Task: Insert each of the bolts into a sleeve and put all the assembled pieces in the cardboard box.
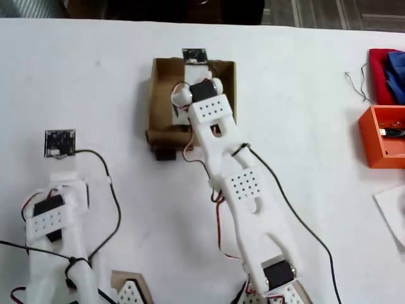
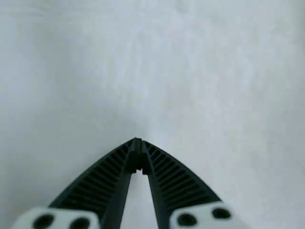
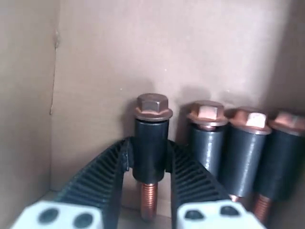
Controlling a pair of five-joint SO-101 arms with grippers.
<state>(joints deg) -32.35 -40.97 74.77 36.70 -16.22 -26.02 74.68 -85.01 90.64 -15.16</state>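
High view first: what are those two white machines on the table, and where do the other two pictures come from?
They are two small robot arms. The high view looks down on the white table from a fixed camera. The other two pictures come from a camera on each arm's wrist, looking along its tool, the two-fingered pincer at the end. The left arm is over bare table; the left tool is shut on nothing. The right arm is over the cardboard box. Inside it, the right tool grips a black sleeve with a copper-coloured bolt through it. Three more such pieces stand beside it in the box. An orange box sits off to the side on the table.
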